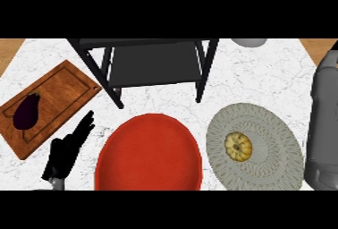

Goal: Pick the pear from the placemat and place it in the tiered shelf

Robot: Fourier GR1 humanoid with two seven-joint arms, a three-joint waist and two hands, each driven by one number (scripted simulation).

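A yellow pear (238, 146) lies at the middle of a round grey woven placemat (274, 129) on the right of the counter. The black tiered shelf (155, 65) stands at the back centre, its dark lower tier bare. My left hand (68, 150) rests open at the lower left, fingers straight and pointing up, far from the pear. On the right only a grey forearm (323, 120) rises along the edge, just right of the placemat; its hand lies outside the picture.
A large red plate (148, 154) sits between my left hand and the placemat. A wooden cutting board (56, 96) with a dark eggplant (27, 110) lies at the left. A pale round object (249, 42) shows at the back right.
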